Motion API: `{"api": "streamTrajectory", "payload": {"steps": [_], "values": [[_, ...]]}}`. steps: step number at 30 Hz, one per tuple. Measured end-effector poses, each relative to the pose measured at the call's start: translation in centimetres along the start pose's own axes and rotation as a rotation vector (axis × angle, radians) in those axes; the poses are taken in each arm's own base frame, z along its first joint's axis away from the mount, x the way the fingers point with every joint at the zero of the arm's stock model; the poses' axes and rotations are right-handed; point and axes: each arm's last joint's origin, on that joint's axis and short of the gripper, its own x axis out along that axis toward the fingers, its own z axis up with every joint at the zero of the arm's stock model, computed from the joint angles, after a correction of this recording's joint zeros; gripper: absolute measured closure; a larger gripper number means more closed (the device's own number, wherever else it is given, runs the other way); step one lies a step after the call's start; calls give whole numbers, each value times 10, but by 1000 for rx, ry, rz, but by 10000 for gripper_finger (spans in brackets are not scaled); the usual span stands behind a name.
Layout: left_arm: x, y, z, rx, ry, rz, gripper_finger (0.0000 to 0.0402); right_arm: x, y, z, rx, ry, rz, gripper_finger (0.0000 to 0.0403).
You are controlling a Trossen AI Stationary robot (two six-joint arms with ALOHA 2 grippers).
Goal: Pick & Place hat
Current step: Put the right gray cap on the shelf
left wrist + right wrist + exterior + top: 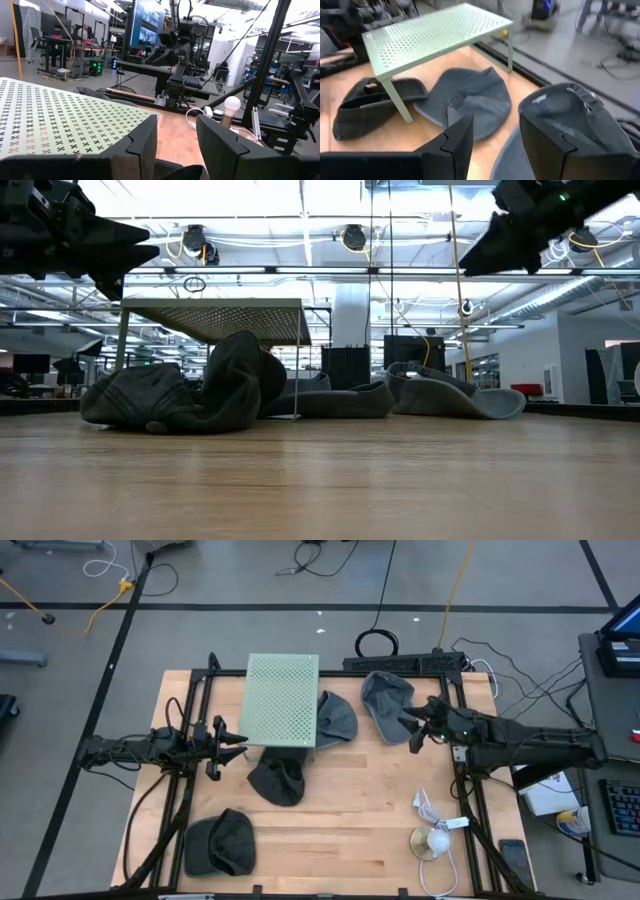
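Four hats: you have four dark grey hats spread over the wooden table (pixel 340 830), all lying on the surface, none held.
Hat at twelve o'clock: the hat under the right gripper (pixel 386 700) lies near the far edge, just right of the perforated stand; in your right wrist view it fills the near foreground (pixel 580 130).
Hat beside the stand: a flattened hat (pixel 337 720) touches the stand's right side, partly tucked under it (pixel 470 102).
Hat at centre: a crumpled hat (pixel 278 780) sits just in front of the stand, at about six o'clock from it (pixel 215 395).
Hat at seven o'clock: the last hat (pixel 220 843) lies near the front left corner, well apart from the others.
Stand: the pale green perforated metal stand (pixel 282 700) is upright on thin legs at the far centre (pixel 60 125).
Left gripper: your left gripper (pixel 232 743) hangs above the table at nine o'clock from the stand, fingers (pixel 142 145) apart, holding nothing.
Right gripper: your right gripper (pixel 412 730) hovers at three o'clock, over the near edge of the far hat, fingers (pixel 457 142) spread, empty.
Clutter: a white bulb with cable (pixel 438 837) rests at four o'clock.
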Motion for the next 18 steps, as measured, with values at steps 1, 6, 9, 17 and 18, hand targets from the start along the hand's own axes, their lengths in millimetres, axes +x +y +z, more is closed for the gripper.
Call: {"api": "streamTrajectory", "payload": {"steps": [1, 6, 9, 17, 18], "values": [[0, 0, 0, 0, 0, 0, 261, 0, 2, 7, 11, 18, -7, 250], [0, 0, 0, 0, 0, 0, 261, 3, 14, 40, 76, 76, -32, 250], [0, 0, 0, 0, 0, 0, 261, 6, 22, 59, 114, 122, -57, 250], [0, 0, 0, 0, 0, 0, 261, 9, 37, 107, 241, 247, -210, 250], [0, 0, 0, 0, 0, 0, 261, 9, 38, 111, 260, 269, -223, 250]]}}
